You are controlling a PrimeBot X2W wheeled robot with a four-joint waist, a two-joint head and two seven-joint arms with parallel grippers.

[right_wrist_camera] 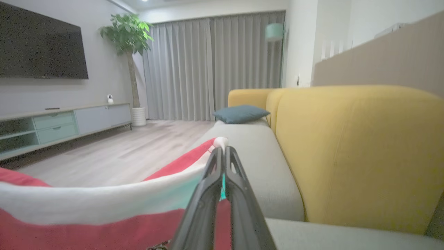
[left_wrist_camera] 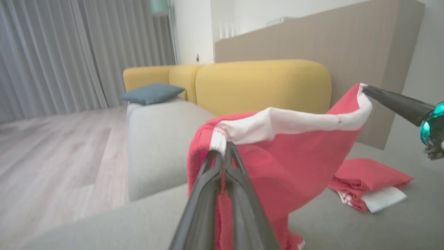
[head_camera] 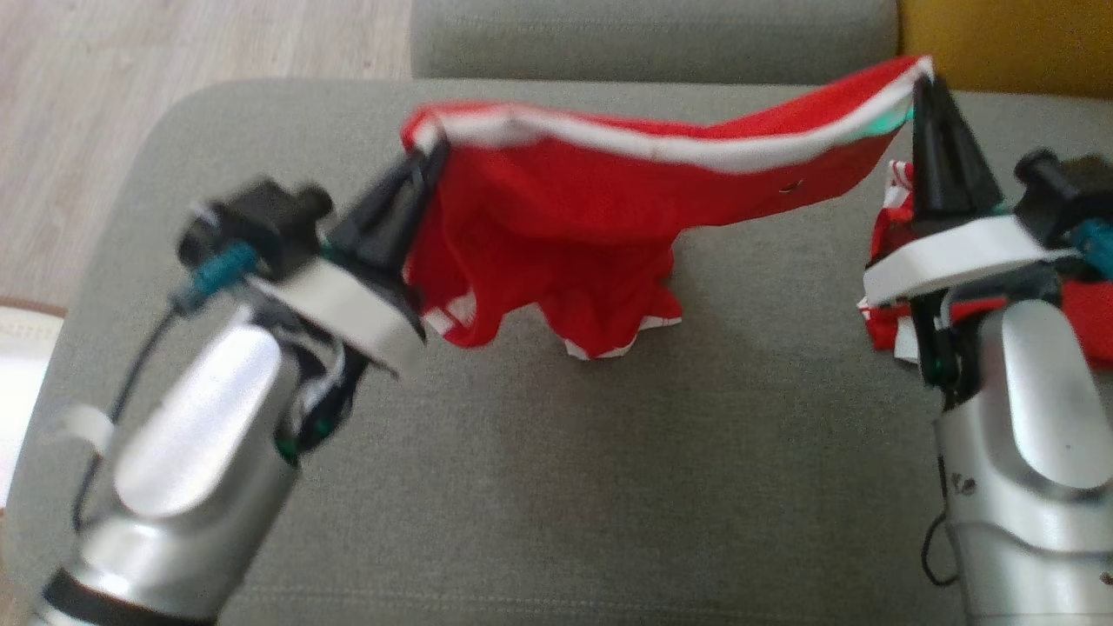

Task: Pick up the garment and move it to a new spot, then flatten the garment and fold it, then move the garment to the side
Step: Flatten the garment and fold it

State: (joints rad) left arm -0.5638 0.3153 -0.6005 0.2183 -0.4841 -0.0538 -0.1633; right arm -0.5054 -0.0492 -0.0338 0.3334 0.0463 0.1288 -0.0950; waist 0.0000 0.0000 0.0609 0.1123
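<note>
The garment (head_camera: pixel 591 217) is red with a white waistband and hangs stretched between both grippers above the grey sofa seat (head_camera: pixel 556 452). My left gripper (head_camera: pixel 430 156) is shut on the waistband's left end, which the left wrist view shows pinched at the gripper (left_wrist_camera: pixel 223 149). Over on the right, my right gripper (head_camera: pixel 926 87) is shut on the waistband's other end, also seen pinched in its own view at the gripper (right_wrist_camera: pixel 222 151). The garment's (left_wrist_camera: pixel 277 163) lower hems trail onto the seat. In the right wrist view the garment (right_wrist_camera: pixel 104 201) sags away to the left.
A second red and white garment (head_camera: pixel 896 252) lies folded on the seat by my right arm, seen as a folded pile (left_wrist_camera: pixel 367 180). A yellow sofa backrest (right_wrist_camera: pixel 353 152) rises behind. A blue cushion (right_wrist_camera: pixel 241 114) lies farther along. Wooden floor (head_camera: pixel 174 52) lies beyond the seat's left edge.
</note>
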